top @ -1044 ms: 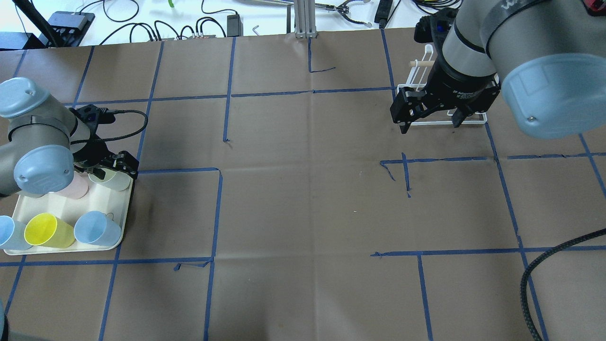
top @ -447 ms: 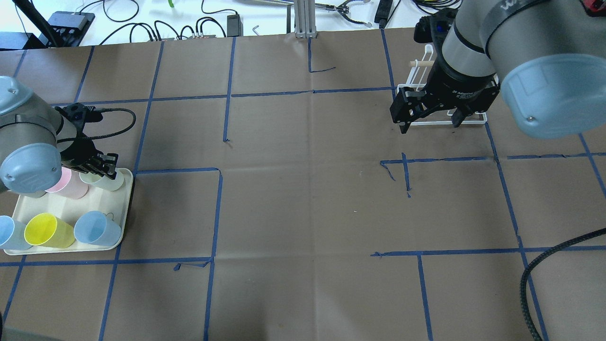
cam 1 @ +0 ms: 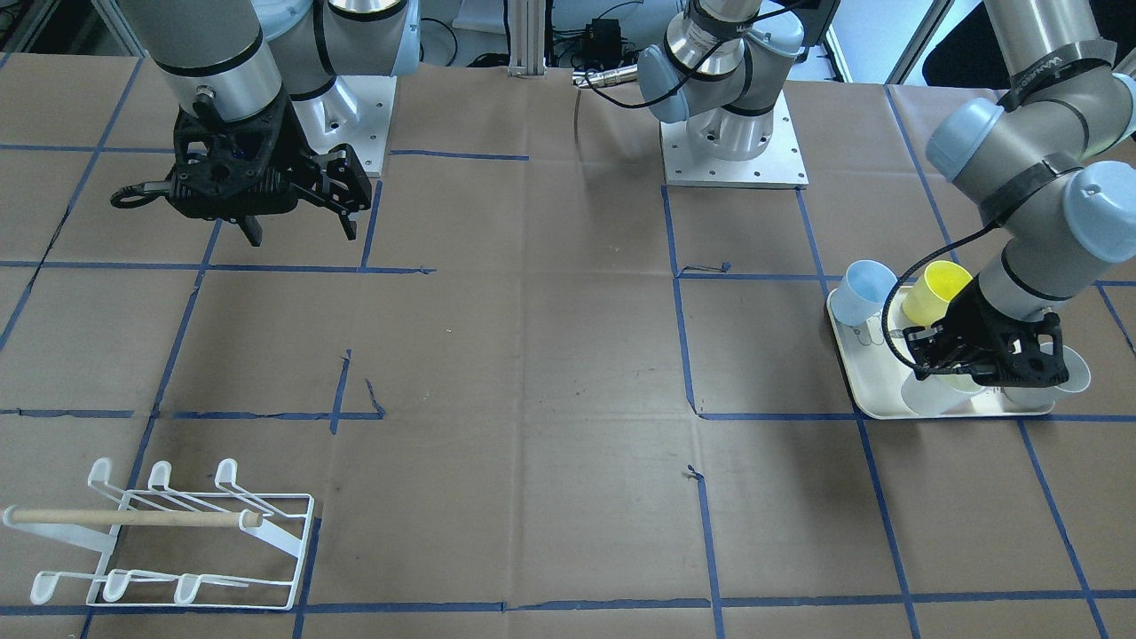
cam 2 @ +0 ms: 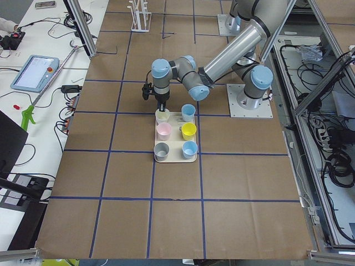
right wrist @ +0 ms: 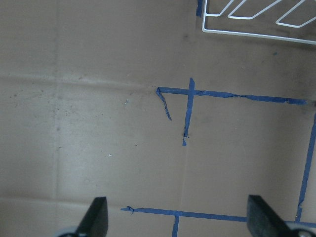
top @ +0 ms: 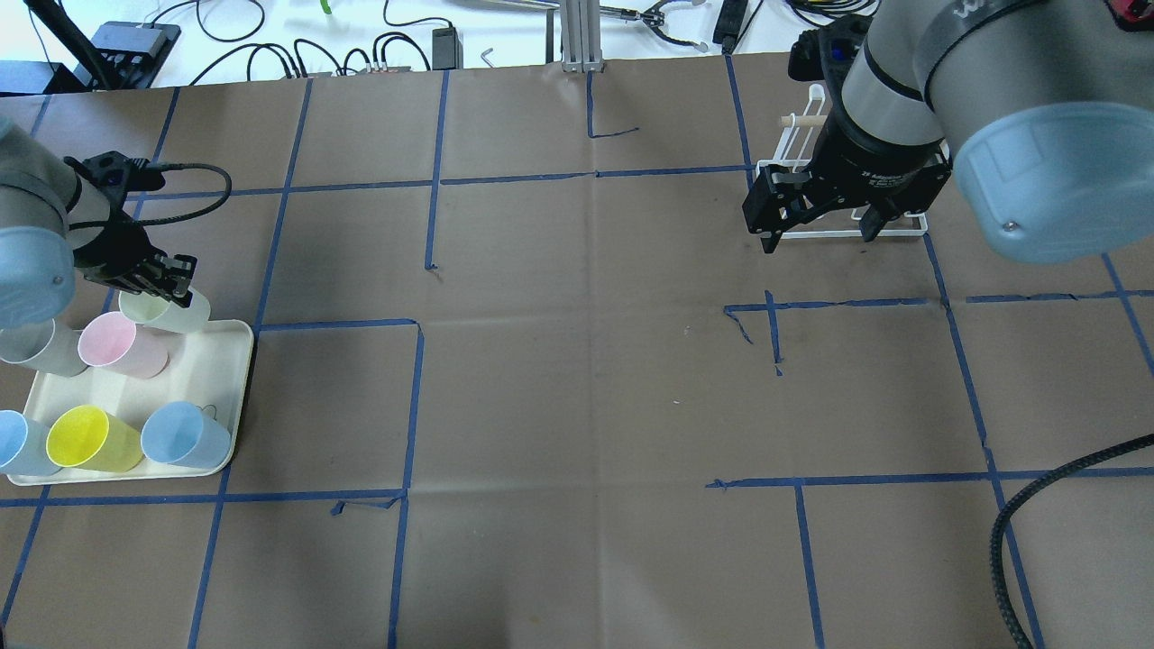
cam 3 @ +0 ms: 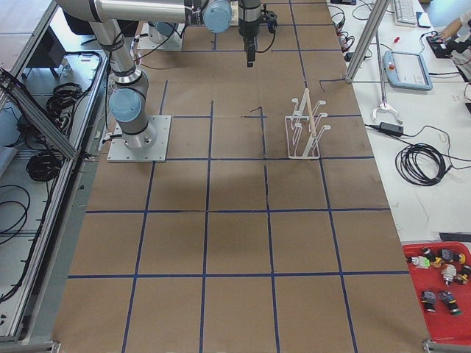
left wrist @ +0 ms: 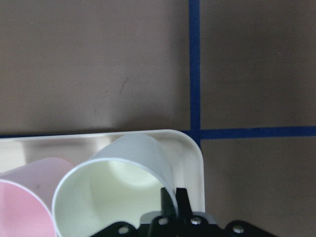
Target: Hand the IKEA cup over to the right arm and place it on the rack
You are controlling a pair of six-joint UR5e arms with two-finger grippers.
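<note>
At the far corner of the tray (top: 225, 388), we find the left pincer (left wrist: 173, 196) clamped on the rim of the pale cup (left wrist: 106, 190), which is lifted off the tray, mouth up, while the right pincer (top: 818, 241) hangs spread open near the rack (cam 1: 133, 517), well apart across the surface to the right.

Robotics laboratory. Evidence: 2 jointed arms, left arm (cam 1: 1021, 151) and right arm (cam 1: 204, 44), bolted to a paper-covered table (top: 577, 406) gridded with blue tape (top: 412, 406); aluminium framing (top: 574, 36); teach pendant (cam 2: 34, 72); loose cables (cam 3: 423, 162) on side benches.

pale cup (left wrist: 113, 182): smooth plastic | rack (cam 1: 160, 532): wire, wooden dowel (cam 1: 133, 517) | table (top: 577, 361): matt paper
</note>
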